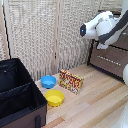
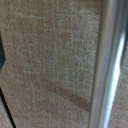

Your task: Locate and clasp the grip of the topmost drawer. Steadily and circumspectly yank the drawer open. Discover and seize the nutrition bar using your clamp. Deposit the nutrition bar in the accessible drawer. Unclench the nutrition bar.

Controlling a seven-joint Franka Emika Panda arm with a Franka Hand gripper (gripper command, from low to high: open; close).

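Exterior view wide, slightly elevated, wrist view close to woven drawer front

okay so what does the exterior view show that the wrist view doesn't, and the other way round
Only the exterior view shows the nutrition bar standing by the blue bowl and yellow bowl, the black box and the arm. Only the wrist view shows a close metal bar against woven fabric. The brown cabinet is shared; the hand's fingertips are visible at the edges of the wrist view.

The arm [image 1: 102,26] is showing glossy white plastic. The floor [image 1: 100,102] is looking like pale wood, the screen [image 1: 45,35] seemingly woven.
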